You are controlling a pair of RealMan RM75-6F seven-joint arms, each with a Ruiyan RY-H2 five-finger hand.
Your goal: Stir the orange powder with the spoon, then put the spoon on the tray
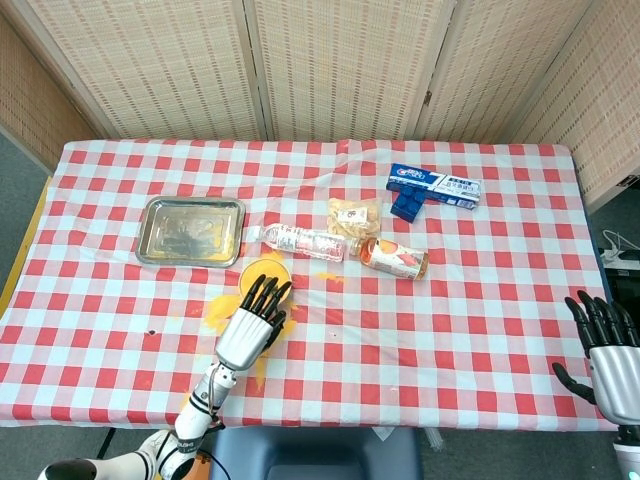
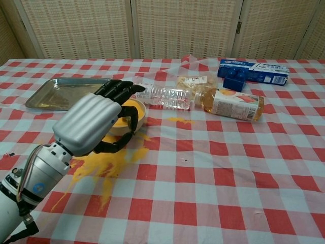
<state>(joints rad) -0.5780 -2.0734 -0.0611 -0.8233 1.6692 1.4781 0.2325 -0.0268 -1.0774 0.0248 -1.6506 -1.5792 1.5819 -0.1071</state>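
Woven screens close off the far side, and a red-and-white checked cloth [image 1: 480, 300] covers the table in front of me.

From the head view I see the whole spread: the metal tray [image 1: 191, 230] far left, a clear water bottle [image 1: 296, 241] lying on its side just right of it, a small snack packet [image 1: 354, 215] beyond that, an orange drink bottle [image 1: 394, 257] on its side, and a blue box [image 1: 433, 189] at the far right. The bowl of orange powder [image 1: 265, 272] sits near the tray's near right corner, with spilled powder [image 1: 222, 312] on the cloth beside it. My left hand [image 1: 252, 325] hovers over the bowl's near edge, index finger bent down to meet the thumb. My right hand [image 1: 607, 350] is at the near right corner, off the cloth's edge, fingers spread, holding nothing.

The chest view leaves out my right hand but shows the left hand [image 2: 92, 123] close up: three fingers [image 2: 119, 90] extended over the bowl [image 2: 133, 112], index finger bent down to the thumb's tip, nothing visibly gripped. The spill [image 2: 104, 163] trails toward me. I cannot make out the spoon in either view.
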